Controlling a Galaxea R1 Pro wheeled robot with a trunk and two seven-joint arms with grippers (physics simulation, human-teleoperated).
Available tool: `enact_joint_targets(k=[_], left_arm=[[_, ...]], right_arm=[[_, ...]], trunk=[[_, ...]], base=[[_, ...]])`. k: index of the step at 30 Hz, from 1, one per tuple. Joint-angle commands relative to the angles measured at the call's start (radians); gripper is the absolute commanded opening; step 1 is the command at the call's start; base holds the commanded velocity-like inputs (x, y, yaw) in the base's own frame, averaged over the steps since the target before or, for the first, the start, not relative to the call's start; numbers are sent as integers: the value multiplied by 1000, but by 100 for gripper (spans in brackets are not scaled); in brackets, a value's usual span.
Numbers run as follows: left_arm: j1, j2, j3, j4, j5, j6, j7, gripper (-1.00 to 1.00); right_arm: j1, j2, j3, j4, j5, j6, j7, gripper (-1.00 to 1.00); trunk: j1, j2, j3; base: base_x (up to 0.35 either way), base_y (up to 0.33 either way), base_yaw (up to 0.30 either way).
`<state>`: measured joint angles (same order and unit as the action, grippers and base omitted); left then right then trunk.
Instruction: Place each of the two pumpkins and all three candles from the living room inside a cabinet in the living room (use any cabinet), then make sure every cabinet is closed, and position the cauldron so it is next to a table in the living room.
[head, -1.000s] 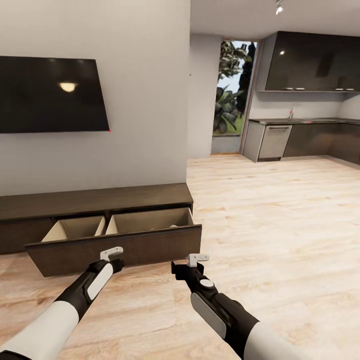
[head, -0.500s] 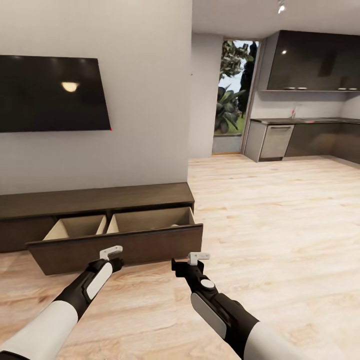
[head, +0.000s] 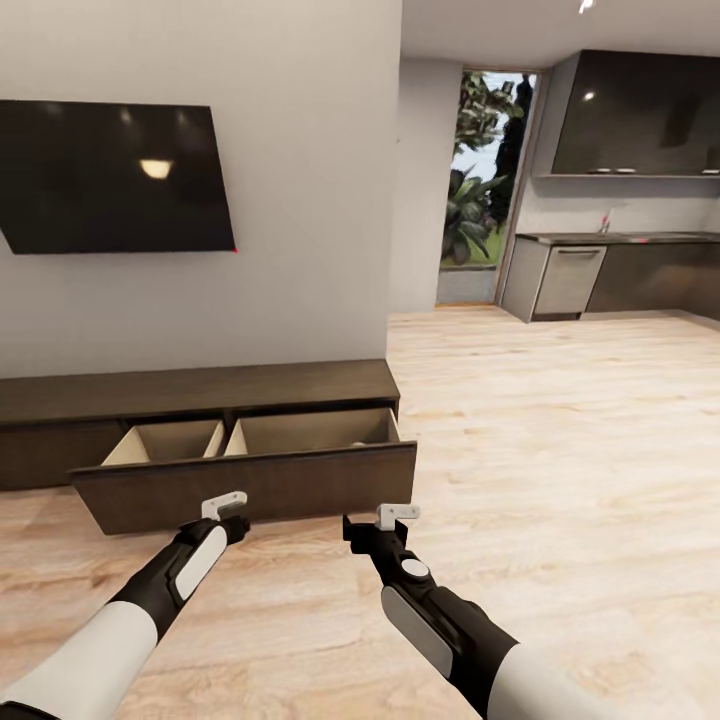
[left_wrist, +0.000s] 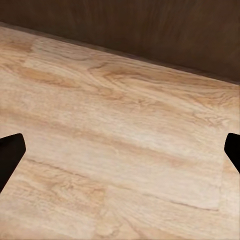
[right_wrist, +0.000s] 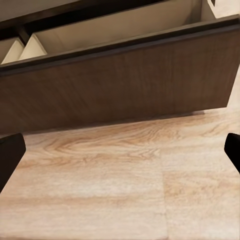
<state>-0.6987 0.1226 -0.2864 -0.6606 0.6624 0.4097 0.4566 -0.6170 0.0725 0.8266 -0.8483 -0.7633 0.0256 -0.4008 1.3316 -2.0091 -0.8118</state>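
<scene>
The cabinet (head: 200, 400) stands against the wall, its wide drawer (head: 250, 485) pulled out over the wood floor (head: 560, 450). The left pincer (head: 224, 506) and right pincer (head: 396, 517) hover just short of the drawer front, both spread wide and empty. An off-centre push risks skewing the drawer and leaving it ajar.

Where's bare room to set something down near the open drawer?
The long dark-brown wooden cabinet top, under the black wall screen, is bare. Pale wooden floor right of the pulled-out drawer is open. It is tighter where both hands meet the drawer front.
</scene>
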Motion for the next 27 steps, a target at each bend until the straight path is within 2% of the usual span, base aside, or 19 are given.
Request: enact_joint_targets(k=[1, 7, 9, 10, 12, 15, 27], left_arm=[[-1, 2, -8, -2, 10, 2, 10, 100], [1, -1, -11, 2, 6, -12, 11, 100], [3, -3, -33, 6, 6, -50, 11, 100], [4, -3, -67, 8, 5, -81, 11, 100], [6, -2, -111, 10, 6, -112, 11, 100], [7, -3, -141, 10, 6, -132, 11, 100], [8, 3, -154, -15, 6, -180, 10, 100]], right_arm=[[-1, 0, 3, -2, -4, 2, -7, 100], [-1, 0, 2, -2, -4, -1, -7, 100], [-1, 0, 2, -1, -3, -21, -7, 100], [-1, 0, 3, 2, -3, -55, -7, 100], [-1, 0, 3, 5, 0, -95, -8, 100], [-1, 0, 3, 8, 13, -130, -8, 100], [-1, 1, 3, 19, 24, -150, -9, 100]], trunk=[[4, -8, -4], [27, -50, -23], [34, -64, -29], [38, -71, -32], [46, -85, -39], [57, -106, -48], [103, -190, -86]], base=[[0, 0, 2], [-75, 0, 1], [-150, 0, 0], [-158, 0, 0], [-161, 0, 0], [-163, 0, 0], [-237, 0, 0]])
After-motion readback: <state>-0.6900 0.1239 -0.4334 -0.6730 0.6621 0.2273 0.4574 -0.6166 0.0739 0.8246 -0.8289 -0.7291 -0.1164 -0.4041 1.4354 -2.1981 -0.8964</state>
